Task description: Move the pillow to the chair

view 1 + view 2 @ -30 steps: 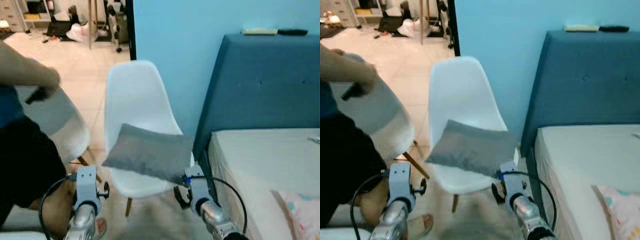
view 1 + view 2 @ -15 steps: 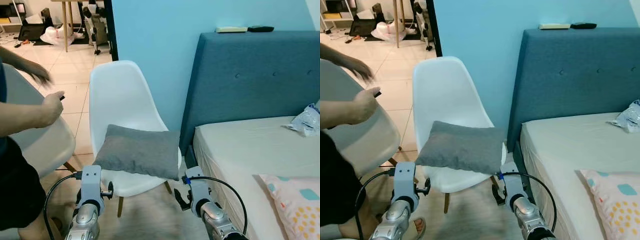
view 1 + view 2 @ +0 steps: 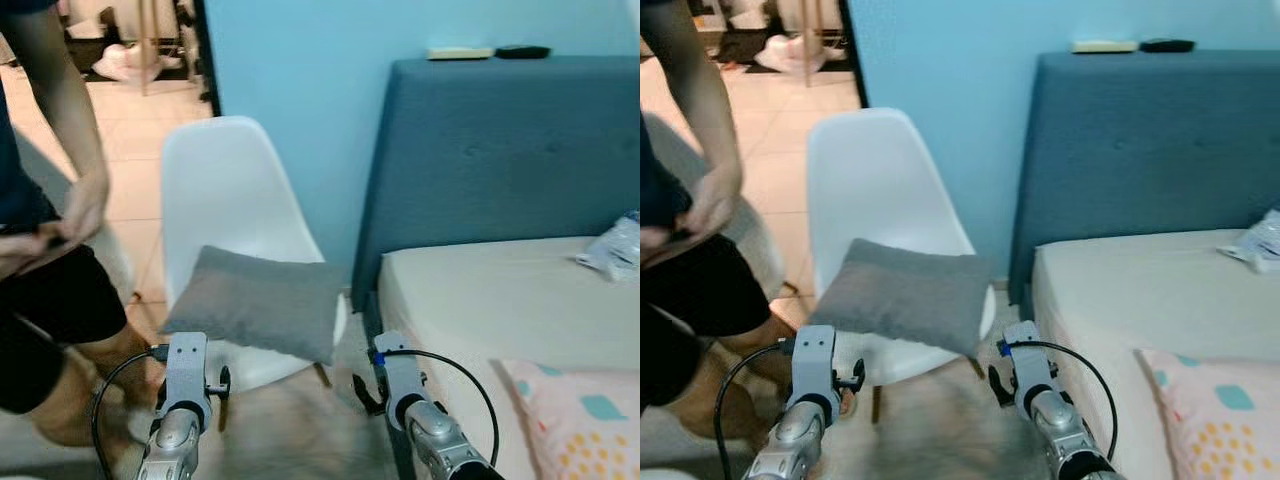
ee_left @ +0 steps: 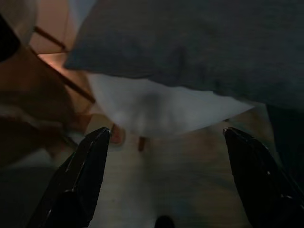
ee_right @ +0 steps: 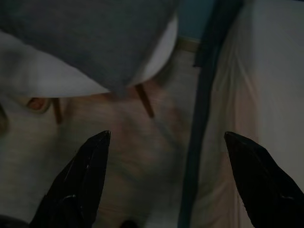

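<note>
A grey pillow lies on the seat of a white shell chair, its right corner hanging over the seat's edge. My two arms are held low in front of the chair, the left arm below the pillow's left end and the right arm off its right corner. In the left wrist view the left gripper is open under the pillow and seat, holding nothing. The right gripper is open too, below the pillow's corner and beside the bed base.
A person stands close on the left, hands together. A bed with a blue headboard fills the right, with a patterned pillow and a plastic bag on it. A blue wall stands behind the chair.
The camera has shifted. The person on the left has drawn nearer and now stands upright. The pillow stays on the chair seat, and both grippers stay low and open.
</note>
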`<state>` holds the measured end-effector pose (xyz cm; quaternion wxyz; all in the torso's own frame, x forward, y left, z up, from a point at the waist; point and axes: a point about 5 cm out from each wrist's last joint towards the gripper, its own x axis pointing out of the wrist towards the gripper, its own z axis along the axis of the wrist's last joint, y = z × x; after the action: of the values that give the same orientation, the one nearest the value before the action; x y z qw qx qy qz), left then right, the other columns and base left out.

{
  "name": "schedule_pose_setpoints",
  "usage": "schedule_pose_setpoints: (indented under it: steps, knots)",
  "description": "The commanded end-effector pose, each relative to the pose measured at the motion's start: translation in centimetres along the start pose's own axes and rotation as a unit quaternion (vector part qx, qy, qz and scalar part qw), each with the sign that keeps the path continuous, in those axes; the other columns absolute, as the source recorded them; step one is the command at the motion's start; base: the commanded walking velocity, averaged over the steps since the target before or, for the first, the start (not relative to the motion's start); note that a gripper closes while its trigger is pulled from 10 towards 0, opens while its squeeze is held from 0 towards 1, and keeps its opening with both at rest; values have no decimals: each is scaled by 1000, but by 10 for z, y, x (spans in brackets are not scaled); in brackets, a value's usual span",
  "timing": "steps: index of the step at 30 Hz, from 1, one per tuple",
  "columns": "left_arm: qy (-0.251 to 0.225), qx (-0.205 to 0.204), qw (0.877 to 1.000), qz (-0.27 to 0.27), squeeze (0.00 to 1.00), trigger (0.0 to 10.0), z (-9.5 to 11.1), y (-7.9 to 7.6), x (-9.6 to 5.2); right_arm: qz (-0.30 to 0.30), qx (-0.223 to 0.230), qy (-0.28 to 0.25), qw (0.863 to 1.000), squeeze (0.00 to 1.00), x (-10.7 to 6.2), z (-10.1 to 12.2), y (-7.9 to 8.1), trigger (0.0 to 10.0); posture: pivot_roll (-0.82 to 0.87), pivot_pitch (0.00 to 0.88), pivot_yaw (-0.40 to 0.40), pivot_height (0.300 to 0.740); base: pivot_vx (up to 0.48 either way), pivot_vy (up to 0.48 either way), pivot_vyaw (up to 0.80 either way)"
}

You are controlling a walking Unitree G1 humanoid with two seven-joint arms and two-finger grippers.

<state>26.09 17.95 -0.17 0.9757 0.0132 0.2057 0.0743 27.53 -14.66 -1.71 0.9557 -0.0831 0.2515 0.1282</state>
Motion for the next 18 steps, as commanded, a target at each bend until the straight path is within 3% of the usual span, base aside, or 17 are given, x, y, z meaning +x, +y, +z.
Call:
schedule_pose_setpoints:
  steps: [1,8,11,18]
  knots:
    - [9,0,1000,6,0,10000,-4,4,0,7,-1,12,1000,0,-1,-6,6,10000,49,38,-25,740,0,0,0]
    - [1,-2,1000,8,0,10000,-2,5,0,-4,3,1,1000,0,-1,-4,4,10000,51,38,-24,740,0,0,0]
    - [-21,5,999,23,0,10000,4,9,0,-40,11,-26,999,0,-2,3,-6,10000,52,38,-20,740,0,0,0]
    - [-32,0,998,49,0,10000,9,18,2,-55,17,-32,998,0,-2,10,-21,10000,50,41,-20,740,0,0,0]
